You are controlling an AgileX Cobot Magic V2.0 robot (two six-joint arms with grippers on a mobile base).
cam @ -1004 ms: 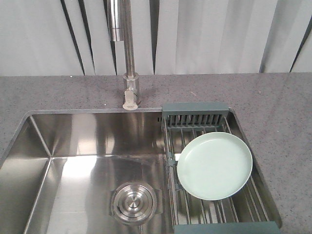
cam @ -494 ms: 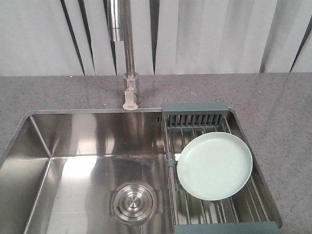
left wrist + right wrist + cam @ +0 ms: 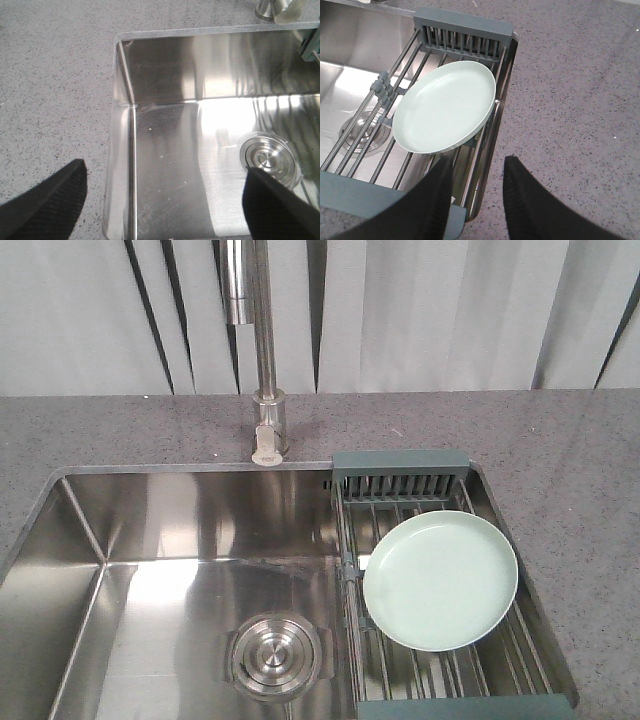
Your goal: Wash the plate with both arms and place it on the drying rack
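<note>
The pale mint-green plate (image 3: 440,580) lies flat on the steel bars of the drying rack (image 3: 400,478), which spans the right end of the sink. In the right wrist view the plate (image 3: 445,106) rests on the rack (image 3: 462,27) just ahead of my right gripper (image 3: 479,165), whose black fingers stand apart over the rack's near right corner, holding nothing. My left gripper (image 3: 165,172) is open wide over the sink's left edge, one finger above the countertop, the other near the drain. Neither arm shows in the front view.
A steel sink basin (image 3: 160,540) with a round drain (image 3: 276,655) takes up the left. A tall tap (image 3: 262,350) stands behind it. Grey speckled countertop (image 3: 570,460) surrounds the sink, with a pleated grey curtain behind.
</note>
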